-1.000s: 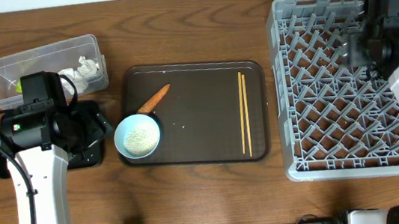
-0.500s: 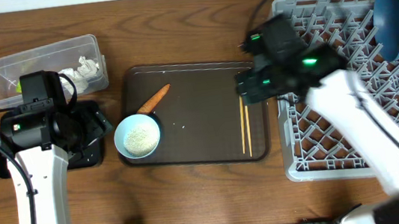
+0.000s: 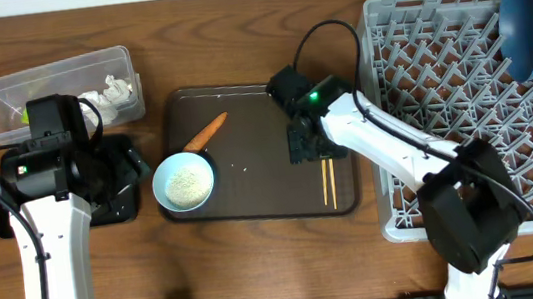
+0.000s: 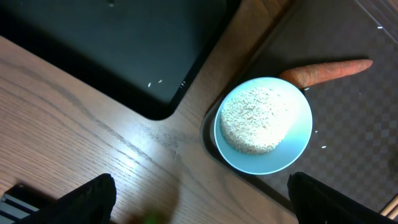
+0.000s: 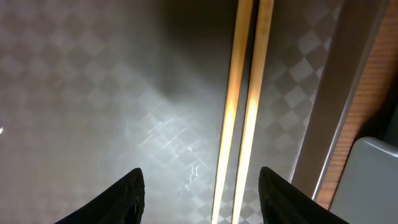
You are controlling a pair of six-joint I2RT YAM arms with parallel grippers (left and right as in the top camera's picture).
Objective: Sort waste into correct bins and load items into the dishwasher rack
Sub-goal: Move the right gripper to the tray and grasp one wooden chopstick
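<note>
Presently the right gripper (image 5: pixel 200 196) hangs partly open over the chopsticks (image 5: pixel 235 93), at the right of the brown tray (image 3: pixel 261 185). Spread wide, the left gripper (image 4: pixel 202 202) hovers by the bowl (image 4: pixel 292 149) of rice (image 4: pixel 256 118) at its left edge.

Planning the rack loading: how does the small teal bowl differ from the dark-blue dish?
The teal bowl is small and pale; the dark-blue dish is much larger and dark. The bowl sits upright at the left edge of the brown tray; the dish stands on edge in the grey rack. The bowl holds rice; the dish looks empty. Both are round.
</note>
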